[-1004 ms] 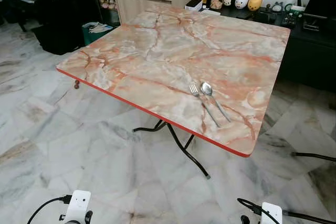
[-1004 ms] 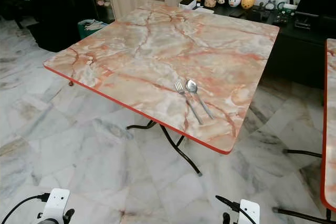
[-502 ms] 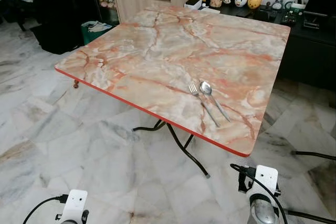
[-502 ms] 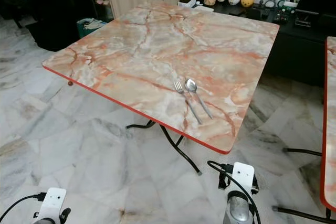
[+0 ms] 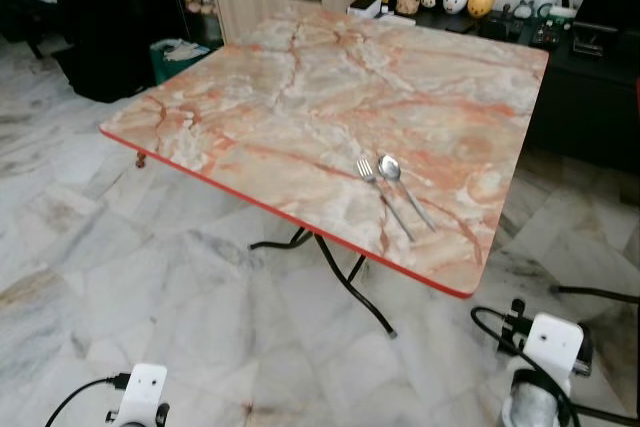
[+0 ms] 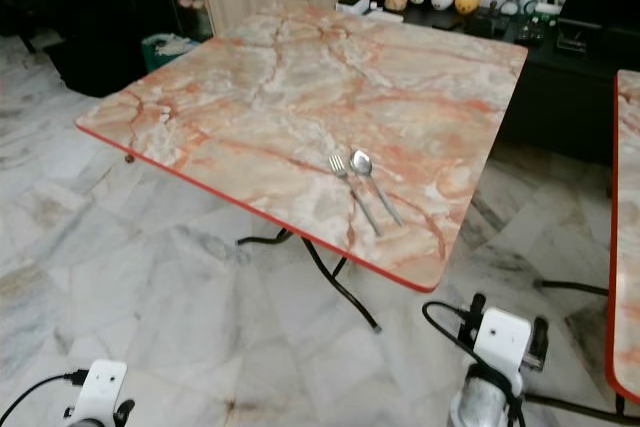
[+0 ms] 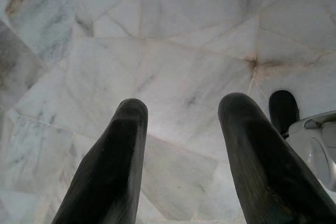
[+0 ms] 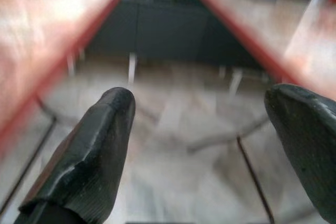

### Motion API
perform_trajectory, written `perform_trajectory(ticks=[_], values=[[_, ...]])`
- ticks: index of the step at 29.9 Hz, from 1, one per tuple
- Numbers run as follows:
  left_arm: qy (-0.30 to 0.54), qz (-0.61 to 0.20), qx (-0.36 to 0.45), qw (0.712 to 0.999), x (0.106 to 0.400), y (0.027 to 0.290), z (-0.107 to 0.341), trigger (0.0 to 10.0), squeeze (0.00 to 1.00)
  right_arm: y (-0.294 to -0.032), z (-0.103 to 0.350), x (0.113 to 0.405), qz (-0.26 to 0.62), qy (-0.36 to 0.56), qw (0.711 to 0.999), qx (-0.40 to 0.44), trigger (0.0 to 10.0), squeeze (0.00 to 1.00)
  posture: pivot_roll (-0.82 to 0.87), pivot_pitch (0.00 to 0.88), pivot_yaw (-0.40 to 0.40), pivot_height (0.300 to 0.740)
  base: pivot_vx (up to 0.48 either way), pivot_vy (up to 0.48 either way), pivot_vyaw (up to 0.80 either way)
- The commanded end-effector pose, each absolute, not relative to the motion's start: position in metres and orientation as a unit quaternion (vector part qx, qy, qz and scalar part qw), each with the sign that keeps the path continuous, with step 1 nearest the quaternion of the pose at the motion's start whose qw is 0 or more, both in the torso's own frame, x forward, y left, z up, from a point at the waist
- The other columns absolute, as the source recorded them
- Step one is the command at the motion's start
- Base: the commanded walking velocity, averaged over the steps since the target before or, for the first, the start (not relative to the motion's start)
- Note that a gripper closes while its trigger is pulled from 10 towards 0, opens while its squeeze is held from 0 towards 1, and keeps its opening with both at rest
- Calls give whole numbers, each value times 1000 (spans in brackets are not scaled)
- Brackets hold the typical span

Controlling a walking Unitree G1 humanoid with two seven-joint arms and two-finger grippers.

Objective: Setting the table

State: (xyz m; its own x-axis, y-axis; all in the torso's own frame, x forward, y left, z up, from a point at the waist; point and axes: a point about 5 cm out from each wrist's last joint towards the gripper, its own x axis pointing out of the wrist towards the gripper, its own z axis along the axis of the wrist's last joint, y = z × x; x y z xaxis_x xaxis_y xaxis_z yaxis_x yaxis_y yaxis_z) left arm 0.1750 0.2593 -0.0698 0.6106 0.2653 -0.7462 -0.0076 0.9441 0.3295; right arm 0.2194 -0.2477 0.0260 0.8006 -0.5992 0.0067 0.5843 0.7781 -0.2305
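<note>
Fork point(image 5: 385, 199) and spoon point(image 5: 405, 190) lie near table point(image 5: 300, 97) edge; right gripper point(image 8: 205, 129), spread empty beside it, risks knocking them off.

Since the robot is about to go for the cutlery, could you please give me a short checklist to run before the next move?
1. Fork and spoon lie side by side near the table corner: ok.
2. Right gripper open, nothing held: ok.
3. Left gripper open above the floor: ok.
4. Right gripper within reach of the cutlery: ok, level with the table edge.
5. Second table on the right leaves room: cannot tell.
</note>
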Motion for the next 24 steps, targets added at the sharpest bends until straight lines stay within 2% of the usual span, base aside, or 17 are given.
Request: perform_trajectory(ticks=[1,5,7,9,13,15,21,24], values=[[444,86,145,880,169,262,-72,10000,0,-246,42,230,-314,4,942,-121,10000,0,23,0,8,740,0,0,0],[446,91,139,880,167,260,-74,10000,0,-242,66,253,-294,-41,949,-106,10000,0,31,0,-1,740,0,0,0],[443,99,131,881,166,259,-74,10000,0,-225,80,279,-229,-52,969,-77,10000,0,47,0,-16,740,0,0,0],[443,102,128,882,166,259,-74,10000,0,-220,83,286,-208,-52,974,-67,10000,0,49,0,-18,740,0,0,0],[440,112,116,883,166,258,-74,10000,0,-190,93,310,-108,-48,993,-28,10000,0,58,0,-25,740,0,0,0],[439,114,115,884,166,258,-75,10000,0,-184,96,315,-92,-49,994,-9,10000,0,59,0,-25,740,0,0,0],[438,119,109,884,166,258,-75,10000,0,-141,103,332,53,-29,998,-13,10000,0,59,0,-23,740,0,0,0],[436,122,104,886,166,258,-74,10000,0,-135,106,334,73,-33,997,-12,10000,0,62,0,-24,740,0,0,0]])
